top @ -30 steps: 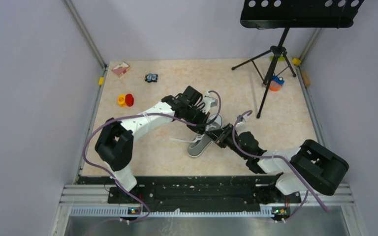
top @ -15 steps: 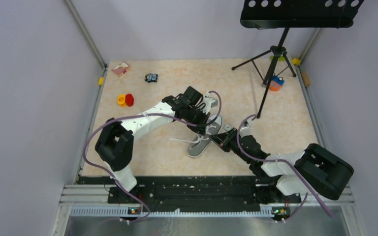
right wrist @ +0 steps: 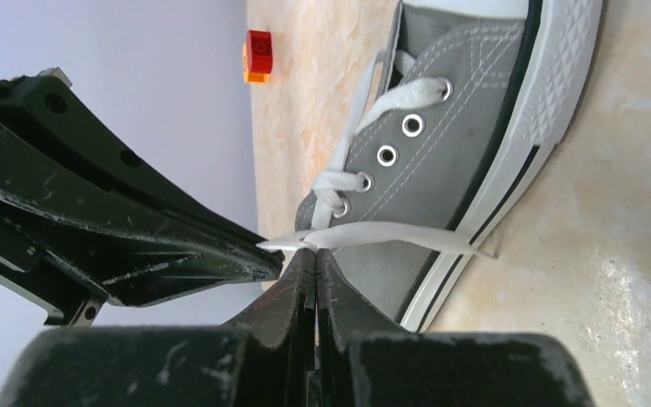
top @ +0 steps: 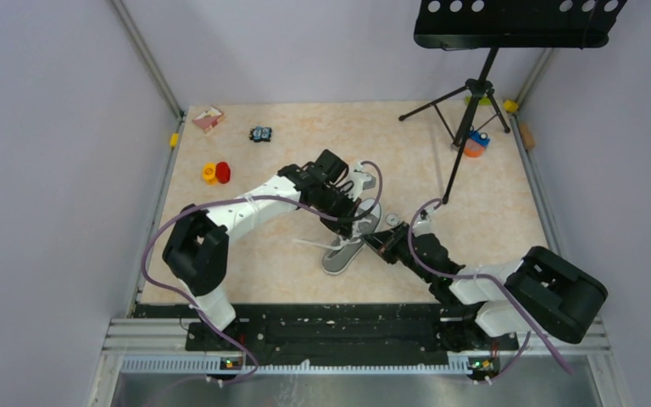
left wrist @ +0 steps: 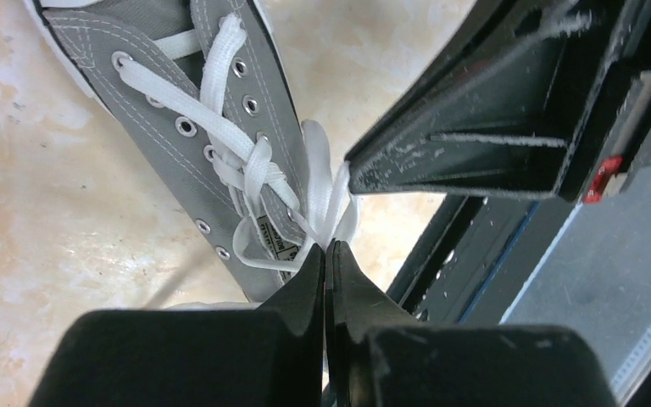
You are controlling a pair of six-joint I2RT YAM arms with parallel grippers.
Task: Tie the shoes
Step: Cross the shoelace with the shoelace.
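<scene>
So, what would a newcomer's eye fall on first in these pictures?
The grey sneaker at mid-table draws the eye. Above it, the left gripper and right gripper each pinch a strand of its white laces. A black music stand stands at the far right.

1 shoe, 2 claws, 1 stand

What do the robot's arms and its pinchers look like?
The left arm and right arm are white tubes joined by chunky black joints, and a thin purple cable loops along each one. The left gripper and right gripper are black. Each has two flat wedge-shaped fingers, scratched pale at the edges.
</scene>
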